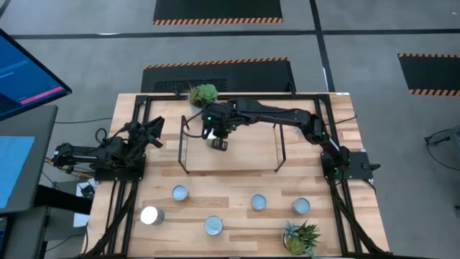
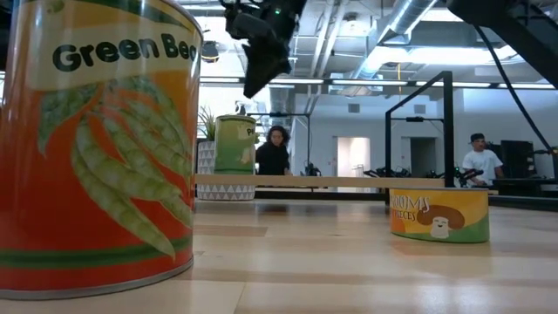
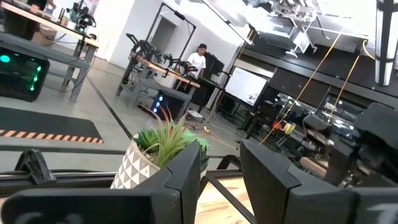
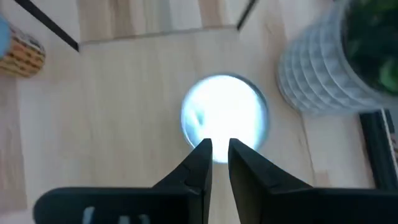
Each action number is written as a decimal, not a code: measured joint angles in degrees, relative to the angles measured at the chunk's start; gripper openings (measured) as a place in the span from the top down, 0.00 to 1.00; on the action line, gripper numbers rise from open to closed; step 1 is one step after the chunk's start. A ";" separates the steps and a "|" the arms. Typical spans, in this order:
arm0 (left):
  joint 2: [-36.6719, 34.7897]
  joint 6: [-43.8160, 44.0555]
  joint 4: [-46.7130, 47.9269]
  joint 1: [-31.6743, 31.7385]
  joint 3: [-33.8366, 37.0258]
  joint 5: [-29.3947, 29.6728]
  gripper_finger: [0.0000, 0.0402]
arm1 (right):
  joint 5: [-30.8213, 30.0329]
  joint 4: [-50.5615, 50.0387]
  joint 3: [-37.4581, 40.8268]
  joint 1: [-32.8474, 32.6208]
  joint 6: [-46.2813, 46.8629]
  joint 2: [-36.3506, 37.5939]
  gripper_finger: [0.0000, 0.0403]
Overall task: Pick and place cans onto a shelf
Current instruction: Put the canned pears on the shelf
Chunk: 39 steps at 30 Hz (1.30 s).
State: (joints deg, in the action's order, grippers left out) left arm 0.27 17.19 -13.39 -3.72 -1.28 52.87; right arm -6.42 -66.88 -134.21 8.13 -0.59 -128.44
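In the upper middle, our right gripper (image 1: 217, 138) hovers above a can (image 4: 224, 118) on the shelf (image 1: 244, 155), fingers nearly closed, grasping nothing; our left gripper (image 1: 153, 128) waits at left, parted.

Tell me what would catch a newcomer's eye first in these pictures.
Probably the right gripper reached out over the shelf near its left end, poised above a can that stands on the board beside the white patterned pot. In the low view, a big green beans can fills the near left. Five more cans, such as this one, dot the table's front, and the left gripper waits at the left edge.
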 joint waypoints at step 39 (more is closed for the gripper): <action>0.00 0.06 1.50 0.01 -0.04 0.03 0.74 | 4.24 8.01 0.67 1.68 -4.41 -5.97 0.81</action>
State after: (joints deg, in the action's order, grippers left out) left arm 0.27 17.25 -11.88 -3.70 -1.32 52.90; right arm -2.17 -58.87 -133.53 9.80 -4.99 -134.41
